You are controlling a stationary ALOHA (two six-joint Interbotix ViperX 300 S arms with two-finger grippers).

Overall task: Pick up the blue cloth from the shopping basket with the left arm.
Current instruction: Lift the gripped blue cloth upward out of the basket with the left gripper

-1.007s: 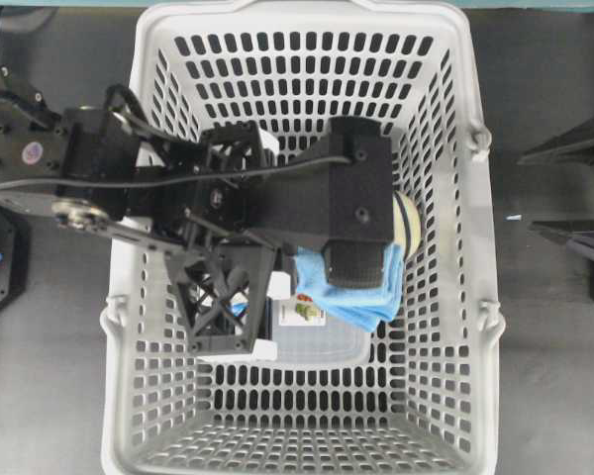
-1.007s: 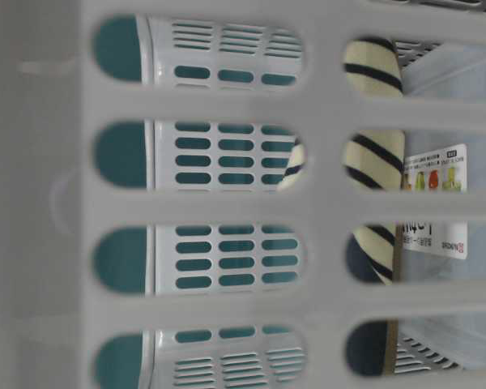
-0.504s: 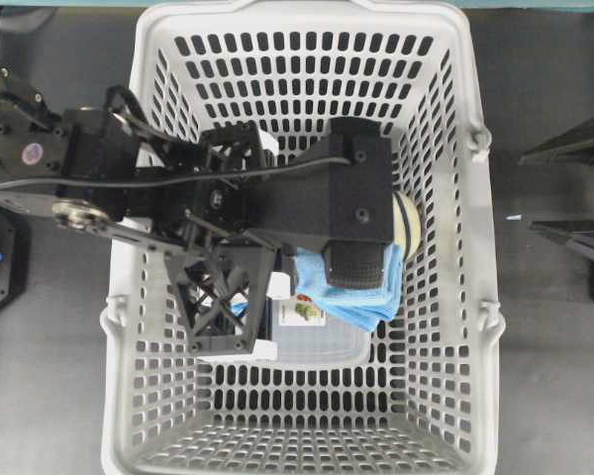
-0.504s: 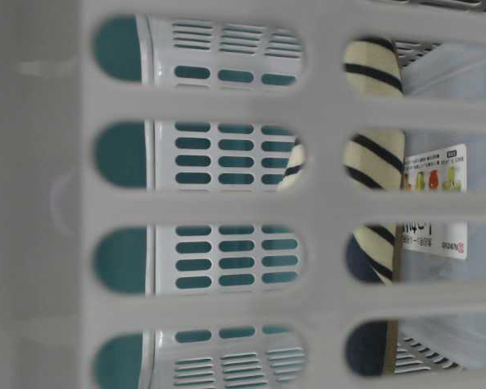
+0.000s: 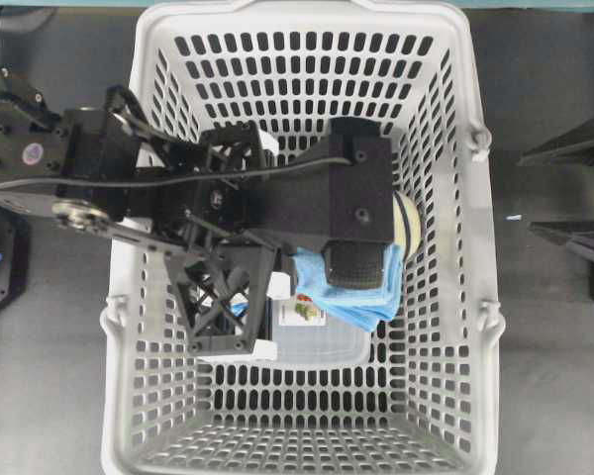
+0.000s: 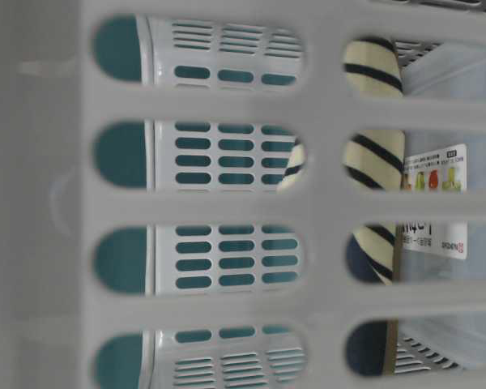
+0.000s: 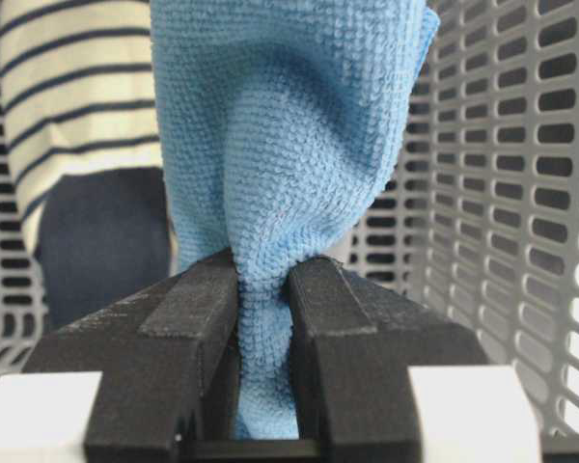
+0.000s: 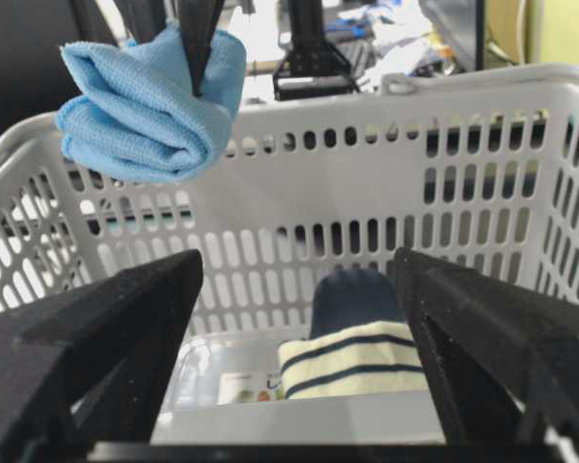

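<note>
one blue cloth (image 7: 270, 174) pinched in left gripper (image 7: 262, 289), r-wrist view shows it above basket (image 8: 482, 125)

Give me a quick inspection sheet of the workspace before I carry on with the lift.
Surface: dark tabletop, bare where visible.
Job's things: blue cloth pinched and hanging at about rim height above the shopping basket, clear of its contents.
Clutter: striped slipper and a clear plastic container with a label lie in the basket.
Grippers: left gripper jaws shut on the cloth; right gripper jaws wide open, holding nothing, facing the basket from outside.
Cables: black cable runs along the left arm, not snagged as far as seen.
Surroundings: blurred clutter beyond the basket in the right wrist view; not identifiable.
</note>
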